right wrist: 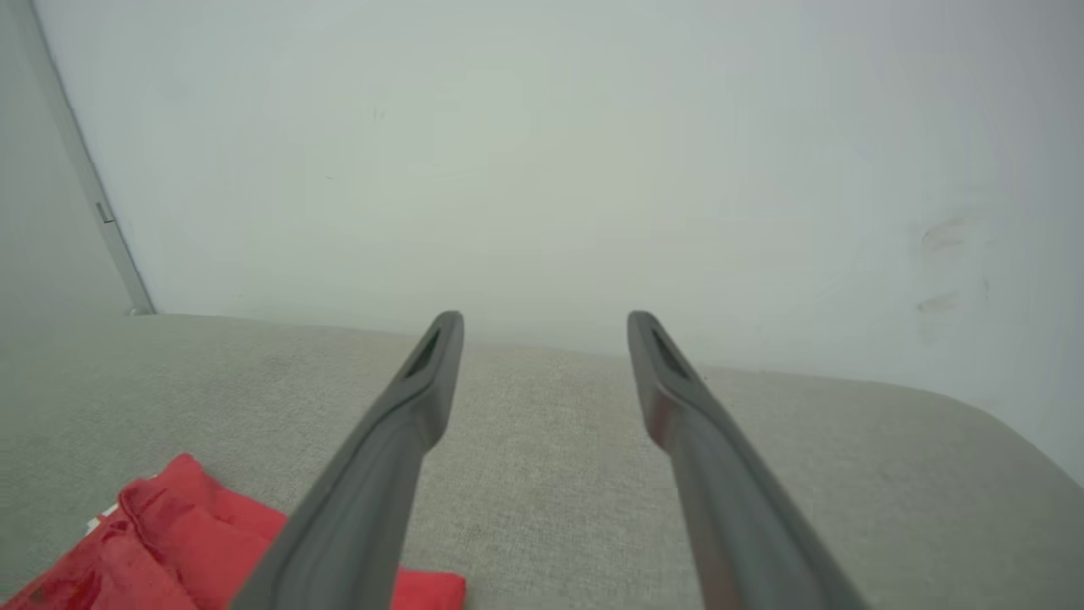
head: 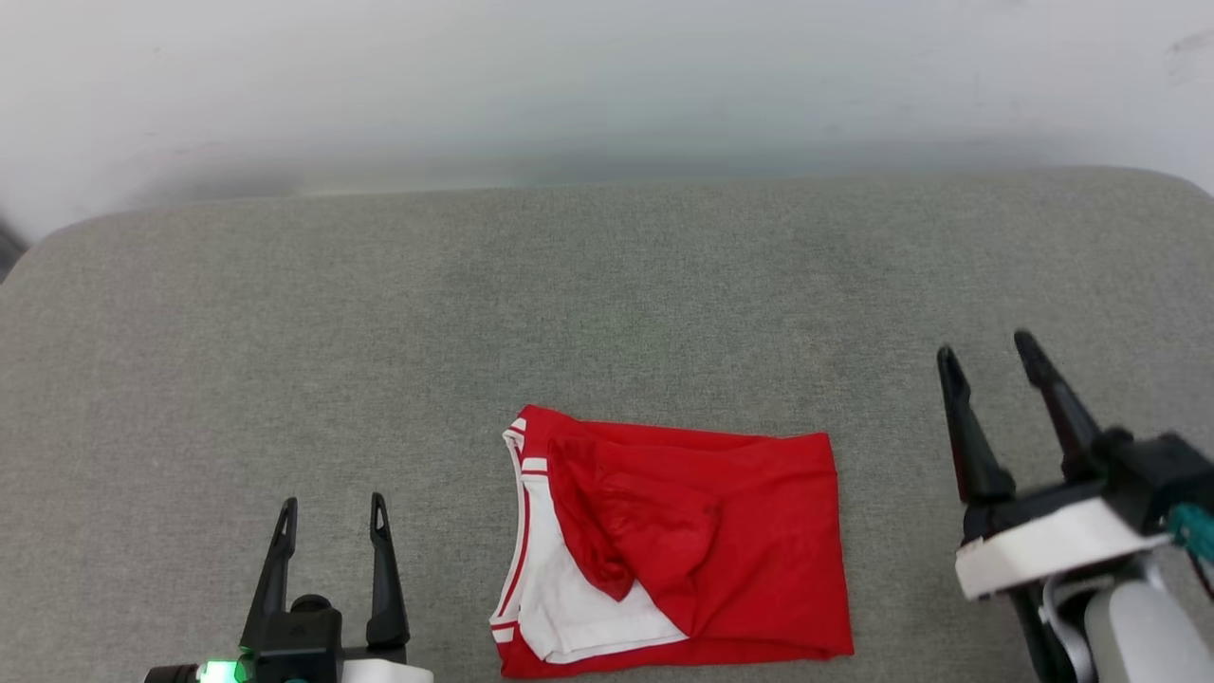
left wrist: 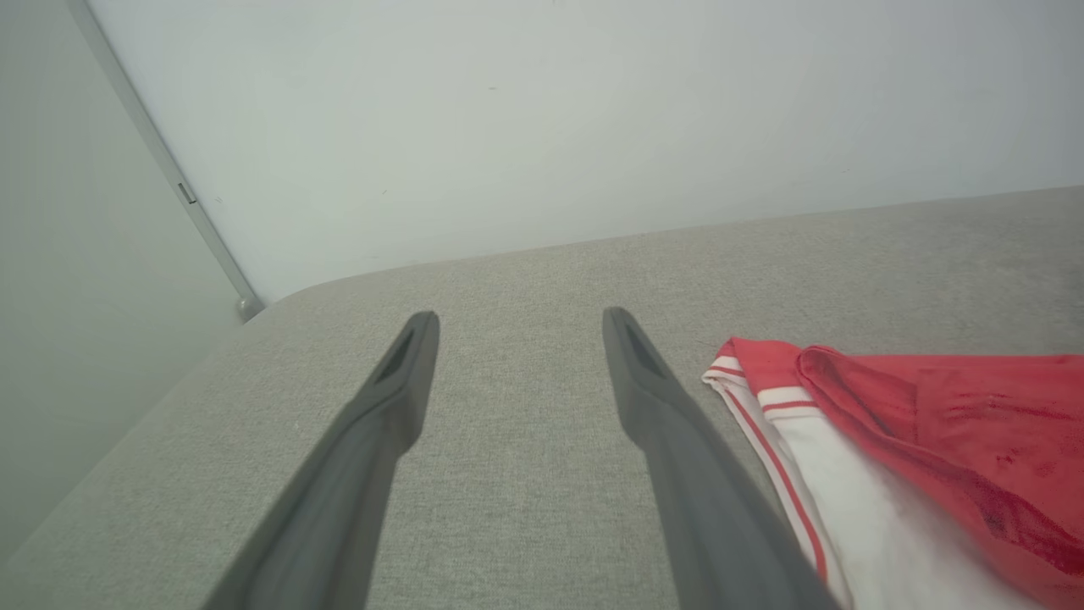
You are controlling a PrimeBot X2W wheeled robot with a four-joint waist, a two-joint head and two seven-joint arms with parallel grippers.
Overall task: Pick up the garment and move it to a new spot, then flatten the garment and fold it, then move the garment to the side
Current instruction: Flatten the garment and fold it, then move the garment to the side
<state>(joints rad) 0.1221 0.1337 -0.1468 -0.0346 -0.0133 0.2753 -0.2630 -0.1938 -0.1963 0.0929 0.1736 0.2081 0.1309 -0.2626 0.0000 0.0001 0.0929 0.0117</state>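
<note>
Red garment [head: 683, 545] folded on grey cushion [head: 607, 304], left gripper [head: 332, 512] wide, right gripper [head: 986, 346] wide, both empty

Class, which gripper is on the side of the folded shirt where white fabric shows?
The left gripper: the garment shows its white sleeve on that side; the right gripper faces plain red.

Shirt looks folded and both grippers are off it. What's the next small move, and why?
Probably bring the right gripper toward the garment, at its plain red right edge, jaws open. The garment lies folded on the grey cushion; the left gripper is open and apart from it too, so only moving it aside seems left.
</note>
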